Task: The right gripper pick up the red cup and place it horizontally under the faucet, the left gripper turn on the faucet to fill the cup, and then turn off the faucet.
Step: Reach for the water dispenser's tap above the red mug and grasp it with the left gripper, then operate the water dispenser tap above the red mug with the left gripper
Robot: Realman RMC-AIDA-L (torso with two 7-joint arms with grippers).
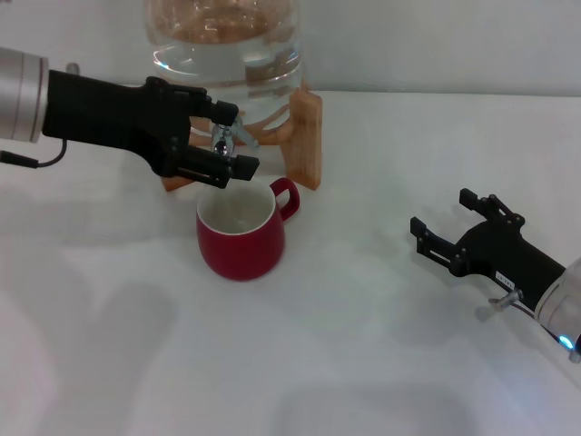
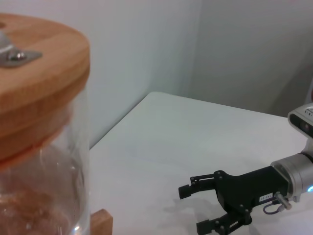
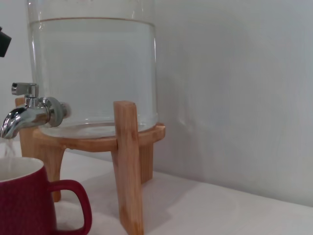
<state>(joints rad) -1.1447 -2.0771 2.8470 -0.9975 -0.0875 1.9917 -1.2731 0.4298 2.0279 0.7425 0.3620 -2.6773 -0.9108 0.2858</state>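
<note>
So the red cup (image 1: 240, 229) is already parked upright on the table (image 1: 363, 345), right under the faucet (image 1: 223, 136) of the glass water dispenser (image 1: 224, 45) on its wooden stand (image 1: 304, 141). Cup placement looks done to me. In the right wrist view the chrome spout (image 3: 19, 117) hangs just above the cup's rim, handle pointing toward the stand leg.

The right gripper (image 1: 458, 227) is off to the side, well apart from the cup, resting low near the table with its jaws spread wide and nothing in them. The left wrist view shows the same thing, prongs apart and empty. I'd call that arm finished with its part.

The left gripper (image 1: 218, 145) is where the action is: it's up at the faucet, one prong above the lever area and one below, just over the cup's mouth. Jaws look wide open around the tap, but I can't tell if they actually grip the lever or just sit beside it.

I can see a thin stream of water, but the cup's white inside looks dry-ish from the head view, hard to be sure. So my guess: the tap is already open, finishing the filling and closing it are left.
</note>
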